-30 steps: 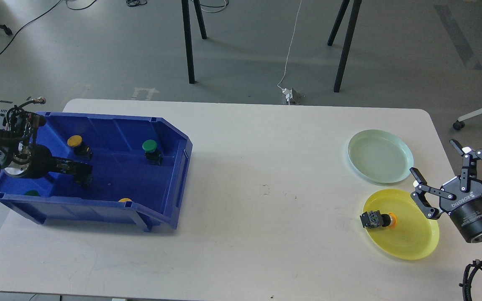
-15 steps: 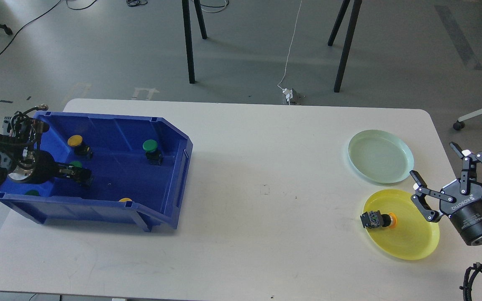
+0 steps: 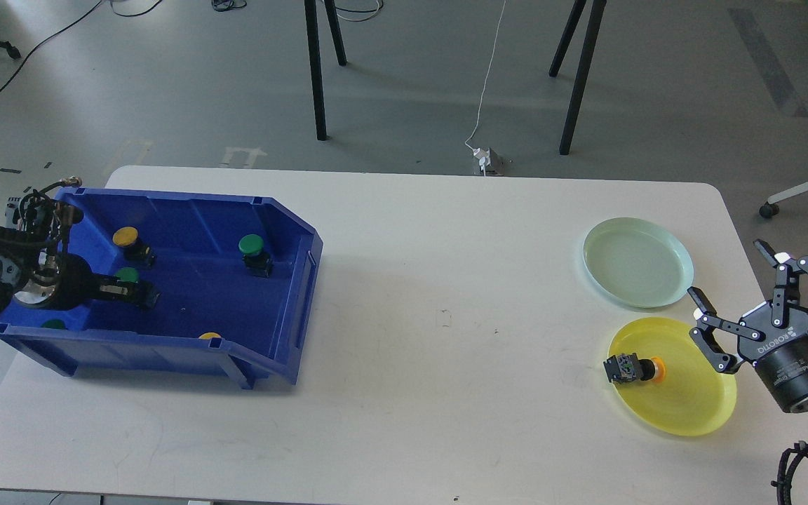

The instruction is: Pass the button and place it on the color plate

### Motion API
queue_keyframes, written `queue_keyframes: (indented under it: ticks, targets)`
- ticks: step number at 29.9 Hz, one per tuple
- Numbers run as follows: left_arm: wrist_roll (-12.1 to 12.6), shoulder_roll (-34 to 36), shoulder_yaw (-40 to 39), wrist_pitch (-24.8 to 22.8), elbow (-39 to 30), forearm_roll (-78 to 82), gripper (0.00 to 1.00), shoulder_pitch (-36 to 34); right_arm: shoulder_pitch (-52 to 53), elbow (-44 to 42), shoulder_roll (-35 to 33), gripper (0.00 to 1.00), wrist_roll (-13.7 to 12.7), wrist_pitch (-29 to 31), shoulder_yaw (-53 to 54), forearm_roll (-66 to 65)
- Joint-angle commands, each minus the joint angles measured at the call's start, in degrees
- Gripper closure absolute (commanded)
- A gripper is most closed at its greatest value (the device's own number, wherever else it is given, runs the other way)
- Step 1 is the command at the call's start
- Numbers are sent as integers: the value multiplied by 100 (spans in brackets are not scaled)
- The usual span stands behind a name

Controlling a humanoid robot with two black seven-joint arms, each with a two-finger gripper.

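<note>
Grey floor [image 3: 165, 84], black stand legs [image 3: 316, 77], white cable [image 3: 489, 70], white table [image 3: 446, 280]

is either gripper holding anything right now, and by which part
The right gripper is open and empty. The left gripper is down in the blue bin at a green button; whether it grips it cannot be told.

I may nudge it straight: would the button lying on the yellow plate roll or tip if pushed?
The button lies on its side, so its round cap may roll in an arc. Its blocky base probably stops that. It overhangs the yellow plate rim, so it might tip off.
</note>
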Motion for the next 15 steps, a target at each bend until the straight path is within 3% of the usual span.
queue_keyframes:
  ticks: [1, 9, 12, 15]
  targets:
    - [0, -2, 1, 0, 0, -13, 89, -9, -29, 0, 0, 6, 0, 0, 0, -1]
    - [0, 7, 1, 76, 0, -13, 90, -18, -38, -8, 0, 6, 0, 0, 0, -1]
    - [0, 16, -8, 76, 0, -30, 86, -9, -47, -9, 9, 6, 0, 0, 0, -1]
    - [0, 16, -8, 119, 0, -57, 59, -9, -38, -9, 0, 6, 0, 0, 0, -1]
